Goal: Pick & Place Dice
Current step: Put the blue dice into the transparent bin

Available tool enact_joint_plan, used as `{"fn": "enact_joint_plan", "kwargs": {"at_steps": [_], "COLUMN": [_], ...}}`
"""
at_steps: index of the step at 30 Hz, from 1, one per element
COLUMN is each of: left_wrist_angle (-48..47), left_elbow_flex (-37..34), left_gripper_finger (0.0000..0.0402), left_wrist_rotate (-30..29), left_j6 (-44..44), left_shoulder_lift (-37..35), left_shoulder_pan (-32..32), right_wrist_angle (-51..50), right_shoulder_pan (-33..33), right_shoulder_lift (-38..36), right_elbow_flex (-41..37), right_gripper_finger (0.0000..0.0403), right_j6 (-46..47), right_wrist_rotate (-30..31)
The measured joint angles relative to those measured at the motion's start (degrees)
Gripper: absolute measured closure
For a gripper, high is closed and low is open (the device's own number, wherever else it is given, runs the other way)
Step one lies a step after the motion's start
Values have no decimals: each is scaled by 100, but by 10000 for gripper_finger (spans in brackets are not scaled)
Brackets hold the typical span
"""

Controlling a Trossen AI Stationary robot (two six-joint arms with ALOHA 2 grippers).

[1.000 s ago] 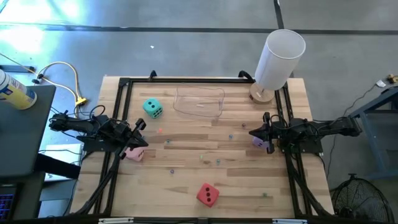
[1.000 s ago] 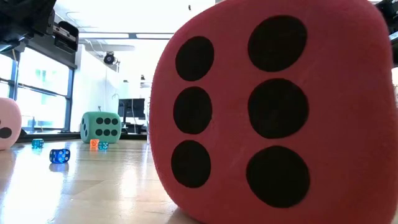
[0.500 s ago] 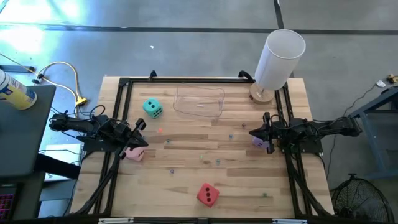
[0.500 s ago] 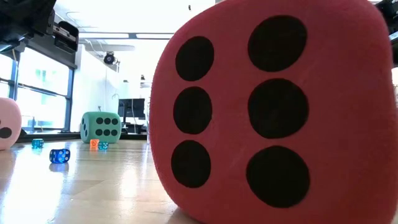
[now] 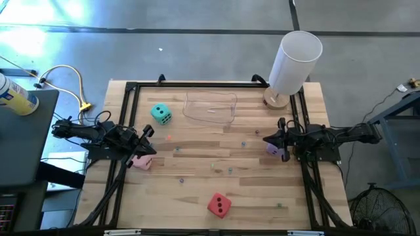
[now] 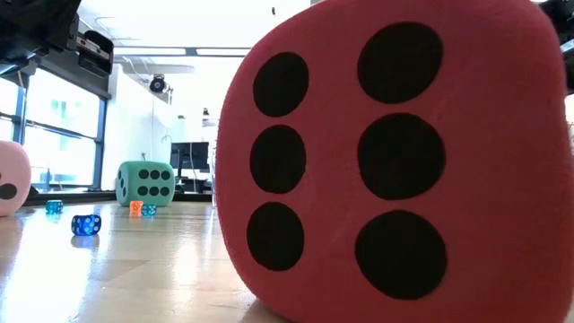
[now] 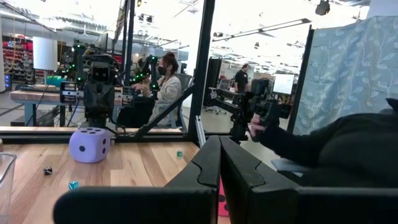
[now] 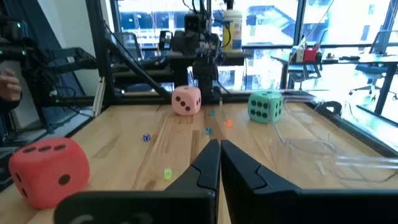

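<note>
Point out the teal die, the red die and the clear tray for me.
teal die (image 5: 161, 114), high view, on its top face.
red die (image 5: 219, 204), high view, on its top face.
clear tray (image 5: 210, 97), high view, on its far rim.

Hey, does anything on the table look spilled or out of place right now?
Yes. Tiny coloured dice lie scattered loose across the wooden table, outside the clear tray. The four big dice sit apart, none tipped on edge.
</note>
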Motion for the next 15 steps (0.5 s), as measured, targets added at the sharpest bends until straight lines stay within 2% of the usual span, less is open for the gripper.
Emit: {"fn": "enact_joint_plan", "kwargs": {"at_steps": [6, 10, 15], "left_wrist_angle": [4, 2, -13], "left_elbow_flex": [0, 0, 0], "left_gripper_finger": [401, 401, 401], "left_wrist_rotate": [-12, -113, -122], "left_j6": [4, 11, 11], "left_shoulder_lift": [0, 1, 0], "left_shoulder_pan": [-2, -1, 0], "right_wrist_angle": [130, 371, 390], "right_shoulder_pan": [0, 0, 0], "right_shoulder_lift": [2, 0, 0], "right_elbow_flex": [1, 0, 0], "right_gripper_finger": [398, 398, 398], "right_j6": [485, 458, 412], "right_wrist_rotate": [-155, 257, 326]}}
